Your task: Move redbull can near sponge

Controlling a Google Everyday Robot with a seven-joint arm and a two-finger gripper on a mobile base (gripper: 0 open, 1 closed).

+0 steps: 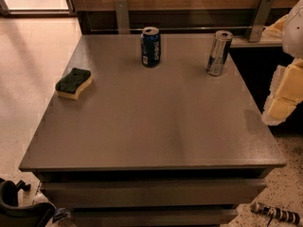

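Note:
The redbull can (218, 53) stands upright at the back right of the grey table (156, 126); it is slim and silver-grey with a shiny top. The sponge (74, 83), yellow with a dark green top layer, lies flat near the table's left edge. The two are far apart, with the table's width between them. My gripper (280, 107) is the white and yellowish part hanging at the frame's right edge. It is beyond the table's right side, in front of and to the right of the redbull can, and touches nothing.
A wider dark blue Pepsi can (150, 47) stands upright at the back middle, between the sponge and the redbull can. A wooden wall with metal brackets (122, 14) runs behind the table. A dark object (14, 207) sits on the floor at the front left.

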